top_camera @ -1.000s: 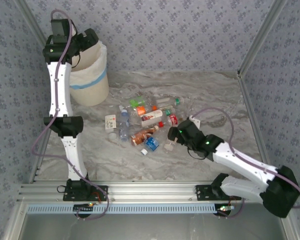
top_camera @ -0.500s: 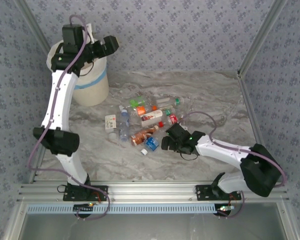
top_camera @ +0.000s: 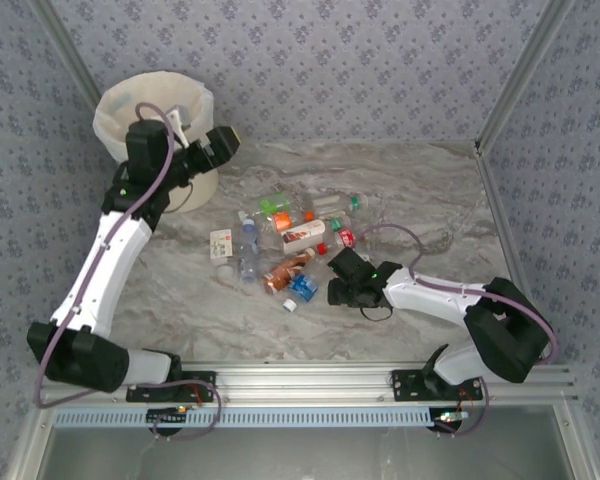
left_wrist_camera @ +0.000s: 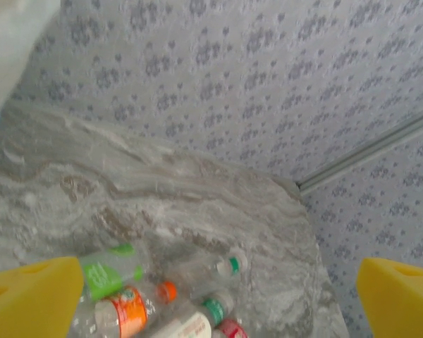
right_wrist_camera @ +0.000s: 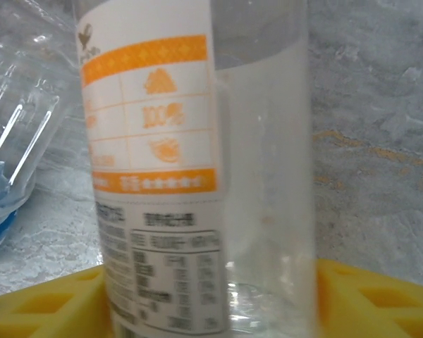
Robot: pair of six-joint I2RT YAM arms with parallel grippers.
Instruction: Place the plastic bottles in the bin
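Plastic bottles (top_camera: 292, 236) heaped mid-table on marble top (top_camera: 435, 190), apart from cream bin (top_camera: 108, 104) at far left. Right gripper (right_wrist_camera: 211, 296) clamped on orange-labelled bottle (right_wrist_camera: 197, 141). Left gripper (top_camera: 220, 144) spread wide, beside bin.

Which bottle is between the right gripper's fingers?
The clear bottle with the white-and-orange label, between the right gripper's yellow pads; the other bottles lie loose beside it.
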